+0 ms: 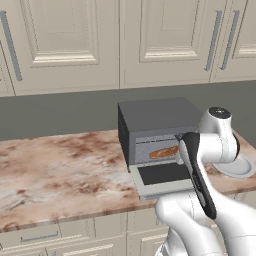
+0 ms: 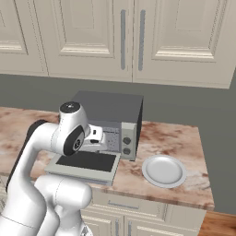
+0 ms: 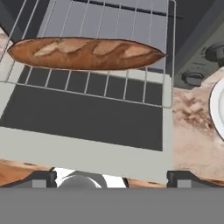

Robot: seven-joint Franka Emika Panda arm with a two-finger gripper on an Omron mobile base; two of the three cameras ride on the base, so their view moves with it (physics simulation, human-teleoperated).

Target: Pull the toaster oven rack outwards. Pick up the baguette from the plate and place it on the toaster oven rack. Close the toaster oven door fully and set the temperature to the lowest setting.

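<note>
With baguette [image 3: 85, 53] on rack [image 3: 131, 83], lowered door [image 3: 87, 118] lies just beyond the gripper [image 3: 112, 177], fingers spread, empty.

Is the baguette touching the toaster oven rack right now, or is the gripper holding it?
Touching. In the hand view the baguette lies flat across the wires of the toaster oven rack, and the gripper fingertips sit well back from it, open and empty.

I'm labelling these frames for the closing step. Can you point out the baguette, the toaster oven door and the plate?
baguette [image 3: 85, 53]: hand view, middle of the loaf's crust.
toaster oven door [image 3: 83, 120]: hand view, dark glass of the dropped-open panel.
plate [image 2: 164, 170]: right base view, bare centre of the dish.
</note>
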